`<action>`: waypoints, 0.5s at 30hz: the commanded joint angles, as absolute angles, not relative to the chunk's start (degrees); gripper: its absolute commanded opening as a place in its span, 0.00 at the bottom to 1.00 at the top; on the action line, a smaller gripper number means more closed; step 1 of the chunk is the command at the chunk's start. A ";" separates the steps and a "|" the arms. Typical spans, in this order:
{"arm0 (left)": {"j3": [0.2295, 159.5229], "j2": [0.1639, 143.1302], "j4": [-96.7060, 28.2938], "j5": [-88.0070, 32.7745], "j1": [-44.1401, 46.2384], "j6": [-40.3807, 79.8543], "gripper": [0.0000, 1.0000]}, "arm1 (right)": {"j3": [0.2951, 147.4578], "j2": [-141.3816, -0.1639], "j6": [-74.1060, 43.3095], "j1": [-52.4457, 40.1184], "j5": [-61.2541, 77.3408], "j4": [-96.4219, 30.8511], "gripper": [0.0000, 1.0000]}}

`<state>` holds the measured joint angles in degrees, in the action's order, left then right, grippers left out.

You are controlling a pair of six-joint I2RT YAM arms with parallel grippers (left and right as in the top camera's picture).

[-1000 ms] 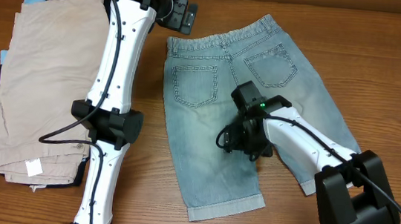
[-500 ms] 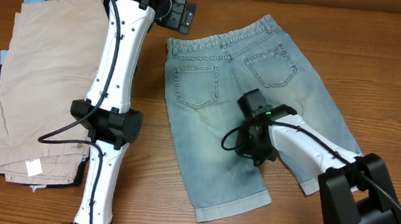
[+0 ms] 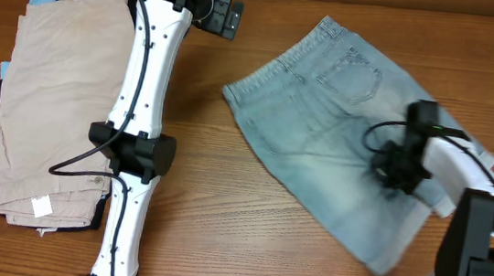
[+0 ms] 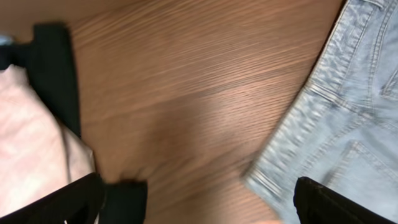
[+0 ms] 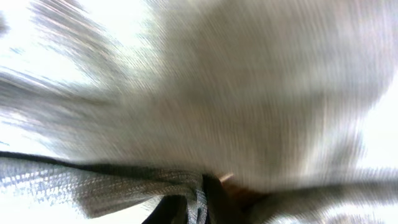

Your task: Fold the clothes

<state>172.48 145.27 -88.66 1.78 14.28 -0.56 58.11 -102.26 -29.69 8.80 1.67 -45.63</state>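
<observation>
Two-finger right gripper (image 3: 398, 169): by right edge, seemingly clamped on a bunched pinch of denim; wrist view too blurred for certainty.
Denim shorts (image 3: 321, 137): lying flat, slanted across right half, hem toward near right corner, waistband toward far edge.
Handling: soft, limp, fairly heavy; likely drags and sags; firmest hold probably at waistband or hem seams.
Beige shorts (image 3: 59, 91): stacked along left edge.
Left gripper (image 3: 221, 13): at far edge, fingers spread wide, holding nothing.
</observation>
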 commanded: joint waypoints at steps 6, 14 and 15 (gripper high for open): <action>172.18 156.88 -81.76 -18.11 18.81 -24.12 1.00 | 67.68 -102.80 -18.39 19.31 7.68 -53.67 0.78; 172.18 164.81 -75.99 -17.61 25.89 -37.12 1.00 | 78.06 -97.69 -17.50 16.56 8.69 -60.60 0.96; 172.18 165.64 -75.20 -16.16 26.70 -37.30 1.00 | 78.13 -97.08 -17.50 16.14 8.69 -60.51 0.96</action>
